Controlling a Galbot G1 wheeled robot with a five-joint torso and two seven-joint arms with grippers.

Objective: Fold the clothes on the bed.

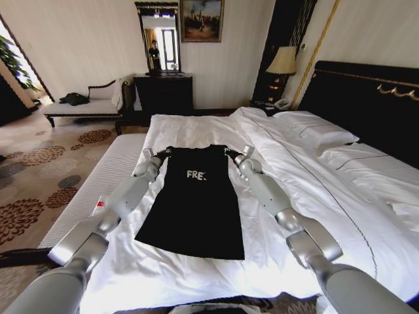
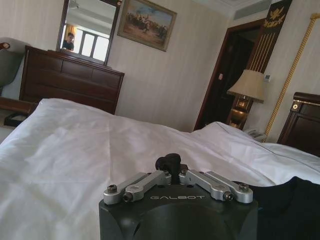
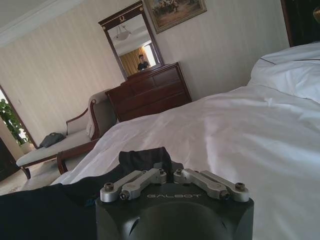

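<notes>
Both grippers, left gripper and right gripper, are clamping the T-shirt's shoulder corners as it's held partly up off the bed; soft, light, floppy, so pinching corners works best.

The T-shirt at the frame's centre is plain black with small white lettering across its chest, partly resting on the bed with its all-white sheets and dark headboard trimmed in gold at upper right. At lower left the carpet is beige with brown floral medallions, and the walls carry pale cream stripes.
</notes>
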